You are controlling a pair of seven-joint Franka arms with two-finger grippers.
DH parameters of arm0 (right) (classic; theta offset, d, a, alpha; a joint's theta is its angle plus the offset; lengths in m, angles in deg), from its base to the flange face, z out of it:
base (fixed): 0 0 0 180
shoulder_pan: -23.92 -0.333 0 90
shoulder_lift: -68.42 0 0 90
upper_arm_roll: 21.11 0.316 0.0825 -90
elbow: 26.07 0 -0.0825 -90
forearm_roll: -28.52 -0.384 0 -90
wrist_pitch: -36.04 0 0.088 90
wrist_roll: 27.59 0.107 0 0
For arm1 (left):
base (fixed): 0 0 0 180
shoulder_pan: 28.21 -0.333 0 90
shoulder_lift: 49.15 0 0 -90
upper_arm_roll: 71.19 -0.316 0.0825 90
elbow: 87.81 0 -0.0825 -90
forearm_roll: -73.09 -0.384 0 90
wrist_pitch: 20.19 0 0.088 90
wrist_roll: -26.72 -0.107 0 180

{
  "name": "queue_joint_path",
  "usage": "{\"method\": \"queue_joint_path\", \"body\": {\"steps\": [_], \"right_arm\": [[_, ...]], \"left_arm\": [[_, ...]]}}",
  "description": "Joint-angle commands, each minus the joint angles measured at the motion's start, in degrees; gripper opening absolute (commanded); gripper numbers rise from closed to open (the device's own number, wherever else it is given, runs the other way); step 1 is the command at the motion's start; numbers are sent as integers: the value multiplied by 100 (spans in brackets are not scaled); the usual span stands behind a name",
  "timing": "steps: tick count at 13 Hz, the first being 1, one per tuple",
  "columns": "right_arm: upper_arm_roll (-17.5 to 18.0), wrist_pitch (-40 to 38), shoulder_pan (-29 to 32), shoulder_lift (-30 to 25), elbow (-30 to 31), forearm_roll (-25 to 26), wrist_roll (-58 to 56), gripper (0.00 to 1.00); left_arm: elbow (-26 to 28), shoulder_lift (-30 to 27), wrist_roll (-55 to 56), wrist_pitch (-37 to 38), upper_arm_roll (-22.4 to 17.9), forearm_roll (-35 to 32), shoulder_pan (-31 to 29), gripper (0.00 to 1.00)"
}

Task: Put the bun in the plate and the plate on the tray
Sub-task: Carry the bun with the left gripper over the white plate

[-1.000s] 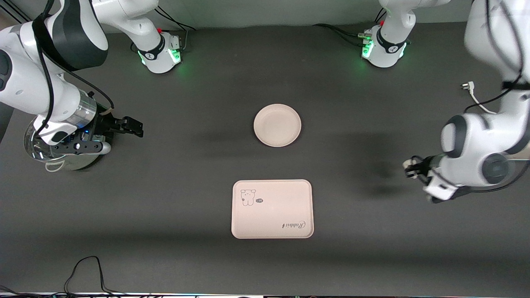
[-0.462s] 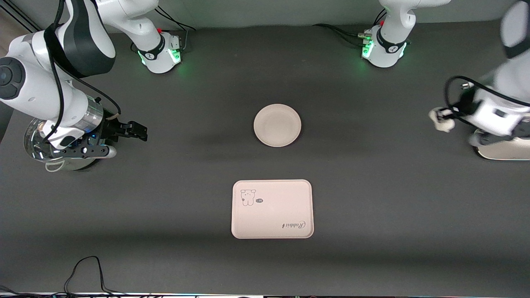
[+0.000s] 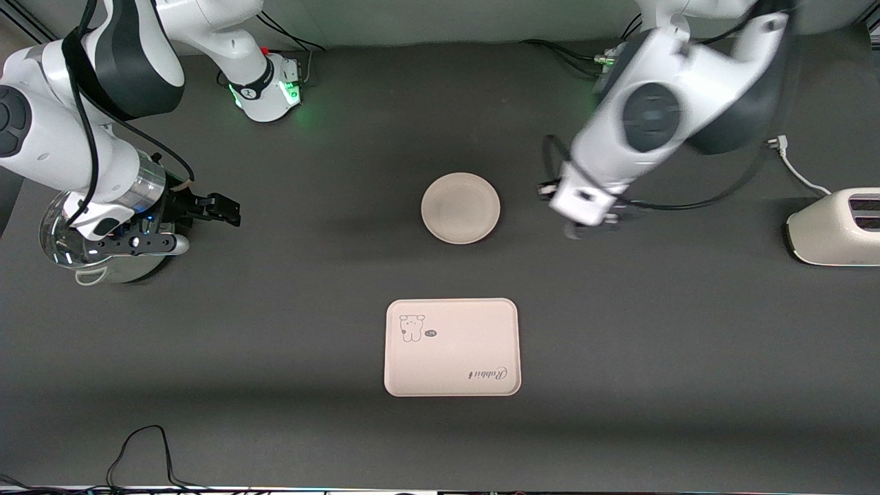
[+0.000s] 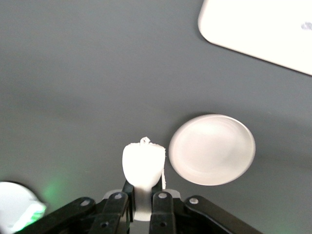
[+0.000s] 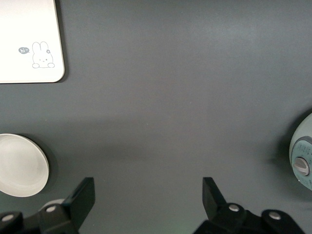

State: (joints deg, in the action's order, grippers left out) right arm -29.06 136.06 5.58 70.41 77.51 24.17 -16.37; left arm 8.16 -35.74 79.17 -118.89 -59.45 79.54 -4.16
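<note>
Between my left tool's (image 4: 141,207) fingers sits the bun (image 4: 142,165), clamped, up over the surface (image 3: 619,344) just at the plate's (image 3: 460,207) 3 o'clock. Plate bare, tray (image 3: 452,347) at its 6 o'clock, apart. My right tool (image 3: 214,210) waits spread wide at the plate's 9 o'clock, by a cream-white pot (image 3: 58,240). Toaster (image 3: 835,227) at 3.

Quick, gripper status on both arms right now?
Left gripper: shut on the bun, in the air beside the plate.
Right gripper: open, holding nothing, waiting at its own end of the table.
</note>
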Motion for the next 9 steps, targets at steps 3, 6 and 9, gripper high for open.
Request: {"method": "queue_joint_path", "body": {"steps": [3, 6, 9], "right_arm": [[434, 18, 216, -14, 5, 57, 196, 98], [506, 193, 278, 99, 22, -13, 276, 100], [646, 570, 243, 336, 13, -154, 626, 100]], "left_arm": [[334, 1135, 1764, -1551, -102, -697, 1503, 20], [396, 1821, 2551, -2591, -102, -845, 1900, 19], [422, 2025, 2631, -2725, -102, -1031, 1918, 21]]}}
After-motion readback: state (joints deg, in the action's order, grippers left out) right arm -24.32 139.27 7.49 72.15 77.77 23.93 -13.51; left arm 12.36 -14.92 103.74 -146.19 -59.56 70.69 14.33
